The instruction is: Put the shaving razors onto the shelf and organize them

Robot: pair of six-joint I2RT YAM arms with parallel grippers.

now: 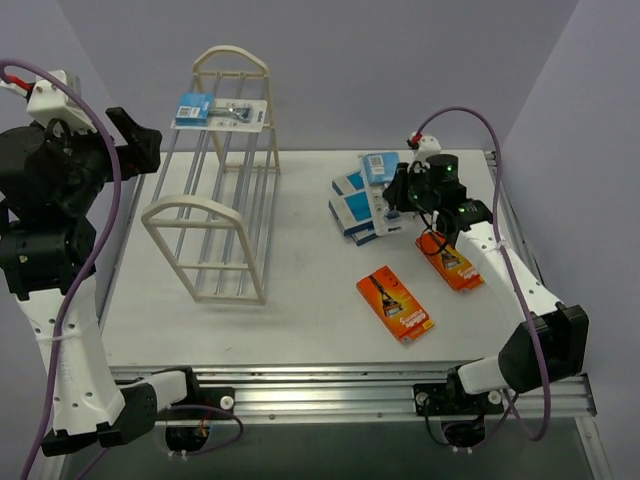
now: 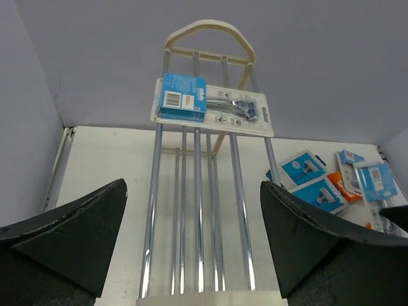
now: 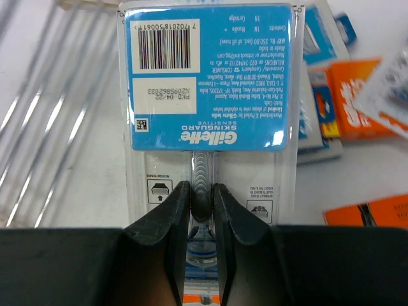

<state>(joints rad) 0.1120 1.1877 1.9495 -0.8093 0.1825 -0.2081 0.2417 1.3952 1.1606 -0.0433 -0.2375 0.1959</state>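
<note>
One blister pack (image 3: 207,83) is pinched in the right gripper (image 3: 201,197). The two fingers are pressed in on the clear lower part of the card, and the blue back label with the barcode faces the wrist cam. From the top view it sits right at the far end of the heap of blue-and-white packs (image 1: 355,210) on the right side of the table (image 1: 300,300). Can't tell if it's fully clear of the heap.

Two orange boxes (image 1: 395,304) lie flat nearer the arm bases. One is just beside the right arm and the other is a bit toward the middle.

Another razor pack (image 2: 213,107) lies across the top rods of the shelf (image 1: 190,202), up at its far end. The shelf stands on the left half of the table, well apart from the heap, running lengthwise away from the arms.

The left gripper (image 2: 192,186) is spread wide with nothing in it, up above the near-left of the shelf and looking along the rods.
</note>
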